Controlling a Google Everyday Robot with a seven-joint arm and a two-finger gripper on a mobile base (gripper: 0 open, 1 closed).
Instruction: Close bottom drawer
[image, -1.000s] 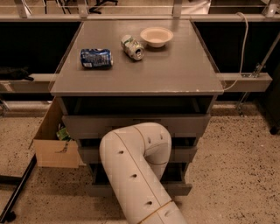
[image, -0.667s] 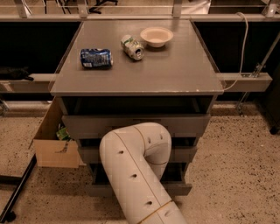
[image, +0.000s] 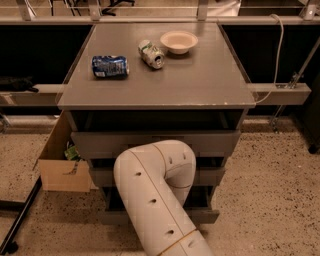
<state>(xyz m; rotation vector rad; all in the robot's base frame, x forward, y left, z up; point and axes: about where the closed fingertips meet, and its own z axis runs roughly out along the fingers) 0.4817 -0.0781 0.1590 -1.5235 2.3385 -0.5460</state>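
Observation:
The bottom drawer (image: 206, 216) is the lowest grey front of the cabinet. It stands pulled out a little, with a dark gap above it. Its knob is hidden. My white arm (image: 155, 200) rises from the bottom edge, bends at an elbow and reaches down in front of the drawers, covering their middle. My gripper is hidden behind the arm, somewhere in front of the lower drawers. The middle drawer front (image: 102, 176) and the top drawer front (image: 100, 143) show on either side of the arm.
On the grey cabinet top (image: 200, 85) lie a blue can (image: 110, 66), a green-and-white can (image: 151, 53) and a beige bowl (image: 179, 41). An open cardboard box (image: 62, 172) stands left of the cabinet. A black bar (image: 20, 220) crosses the floor at lower left.

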